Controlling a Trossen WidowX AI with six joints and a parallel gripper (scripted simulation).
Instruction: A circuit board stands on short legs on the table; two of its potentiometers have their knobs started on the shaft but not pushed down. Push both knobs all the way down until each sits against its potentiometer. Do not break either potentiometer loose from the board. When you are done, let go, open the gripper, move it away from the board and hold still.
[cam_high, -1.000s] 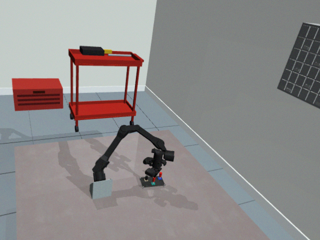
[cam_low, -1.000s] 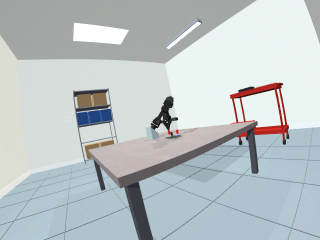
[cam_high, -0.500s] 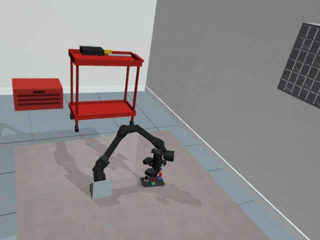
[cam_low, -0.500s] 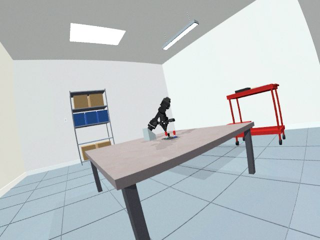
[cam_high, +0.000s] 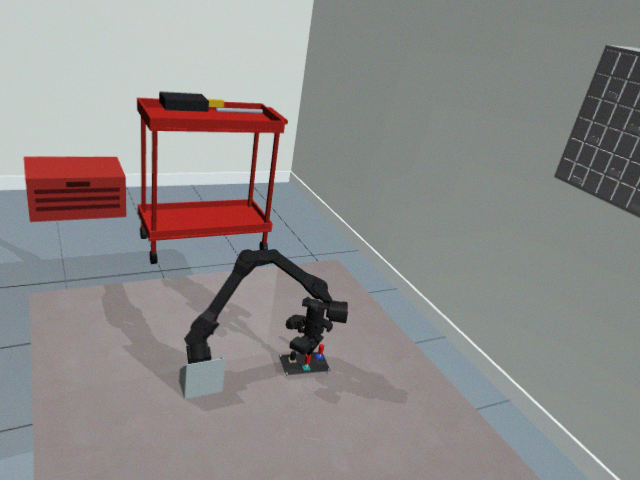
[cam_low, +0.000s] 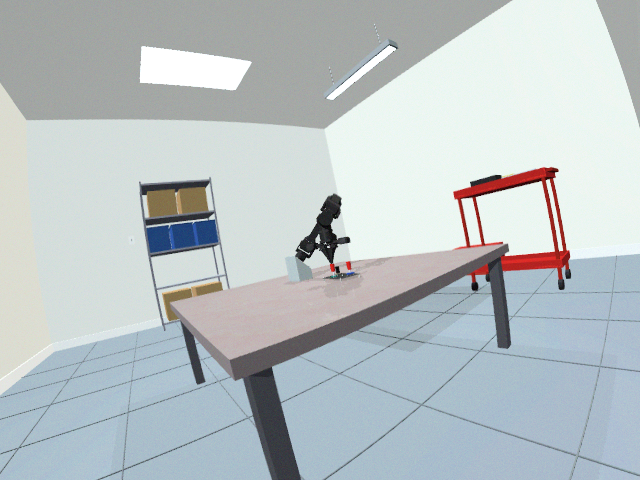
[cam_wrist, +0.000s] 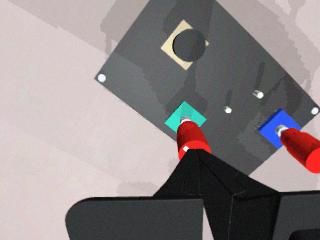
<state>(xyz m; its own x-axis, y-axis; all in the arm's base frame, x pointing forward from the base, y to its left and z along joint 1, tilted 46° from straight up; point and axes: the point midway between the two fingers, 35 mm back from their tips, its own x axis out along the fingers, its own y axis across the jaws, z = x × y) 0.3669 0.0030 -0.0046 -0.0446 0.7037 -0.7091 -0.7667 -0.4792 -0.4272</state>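
While clenched on nothing, gripper (cam_wrist: 196, 156) tip resting atop 1 red knob (cam_wrist: 190, 134) over teal potentiometer (cam_wrist: 175, 119), 2nd knob (cam_wrist: 301, 143) on blue potentiometer (cam_wrist: 272, 126) well right, board (cam_wrist: 150, 75) beneath.

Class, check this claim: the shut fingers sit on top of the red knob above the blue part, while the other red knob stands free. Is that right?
Not quite. The wrist view shows the shut fingers on the red knob above the teal part, not the blue part. The other red knob, over the blue one, stands free.
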